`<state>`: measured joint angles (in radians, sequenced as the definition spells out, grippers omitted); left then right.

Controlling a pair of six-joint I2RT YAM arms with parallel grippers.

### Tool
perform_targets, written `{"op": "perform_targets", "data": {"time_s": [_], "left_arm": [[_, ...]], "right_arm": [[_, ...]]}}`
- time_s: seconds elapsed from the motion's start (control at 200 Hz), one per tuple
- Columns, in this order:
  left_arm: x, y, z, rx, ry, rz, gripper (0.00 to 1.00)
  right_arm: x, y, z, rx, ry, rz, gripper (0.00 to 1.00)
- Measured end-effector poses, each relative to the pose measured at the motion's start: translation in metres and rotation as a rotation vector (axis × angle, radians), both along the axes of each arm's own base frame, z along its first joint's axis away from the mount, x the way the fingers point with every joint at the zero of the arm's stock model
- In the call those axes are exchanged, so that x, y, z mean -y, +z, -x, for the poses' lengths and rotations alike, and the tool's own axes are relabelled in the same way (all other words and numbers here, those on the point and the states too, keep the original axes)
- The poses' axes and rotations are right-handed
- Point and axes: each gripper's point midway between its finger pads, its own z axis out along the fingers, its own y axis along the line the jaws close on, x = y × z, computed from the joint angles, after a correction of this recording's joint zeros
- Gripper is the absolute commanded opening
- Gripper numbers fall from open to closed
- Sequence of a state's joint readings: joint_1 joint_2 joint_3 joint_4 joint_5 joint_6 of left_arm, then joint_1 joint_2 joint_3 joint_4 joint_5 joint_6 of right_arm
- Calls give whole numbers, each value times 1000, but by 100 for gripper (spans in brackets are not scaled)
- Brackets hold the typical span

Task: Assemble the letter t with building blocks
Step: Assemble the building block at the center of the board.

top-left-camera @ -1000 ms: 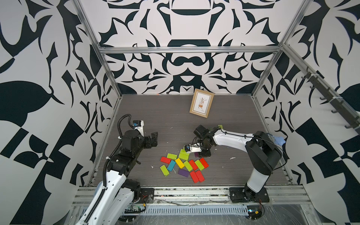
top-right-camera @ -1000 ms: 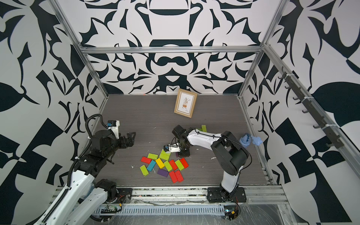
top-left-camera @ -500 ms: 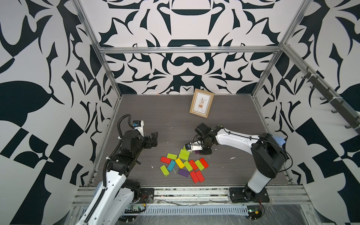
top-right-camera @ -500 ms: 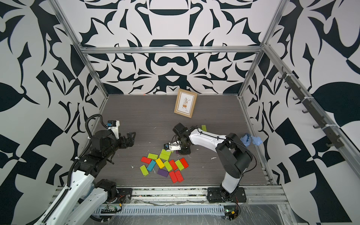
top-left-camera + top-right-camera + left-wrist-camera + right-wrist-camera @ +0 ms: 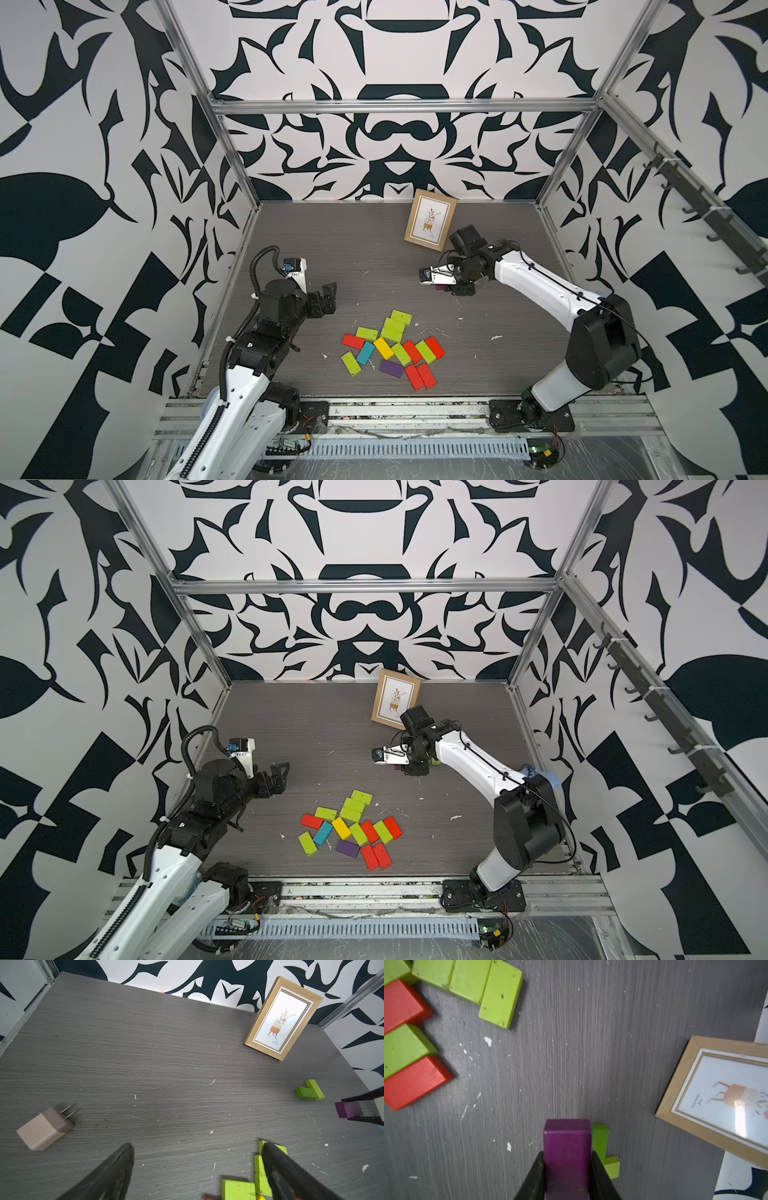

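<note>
The right gripper has its two black fingers closed on the long sides of a small purple rectangular block. The block's free end sticks out past the fingertips. It is held over the grey wood-grain table, just beside two lime green blocks that lie in an L near the wooden picture frame. The left gripper is spread wide and empty, near the loose pile of coloured blocks. A second ago the right gripper was low at the pile's far edge. It has since carried the purple block toward the frame, while the left arm has not moved.
</note>
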<state>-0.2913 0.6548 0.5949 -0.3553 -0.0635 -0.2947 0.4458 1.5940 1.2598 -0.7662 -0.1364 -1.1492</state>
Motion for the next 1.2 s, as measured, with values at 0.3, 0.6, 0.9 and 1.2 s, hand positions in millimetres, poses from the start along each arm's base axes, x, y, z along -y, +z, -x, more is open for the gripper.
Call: {"op": "perform_targets", "data": {"time_s": [0.3,0.6,0.9,1.2], "left_arm": [[0,6,0,24,-2,8,100],[1,0,2,37,-9,16,100],[4,0,0,44,-20,24,100],[5,2,0,48,-24,26,100]], "right_arm": [[60,0,-34,4,-60,127,11],[112,-51,-48,-125,-111,283,12],[143,-75,-54,-178,-157,314,13],[159,-95,-62,-196,-178,317,13]]}}
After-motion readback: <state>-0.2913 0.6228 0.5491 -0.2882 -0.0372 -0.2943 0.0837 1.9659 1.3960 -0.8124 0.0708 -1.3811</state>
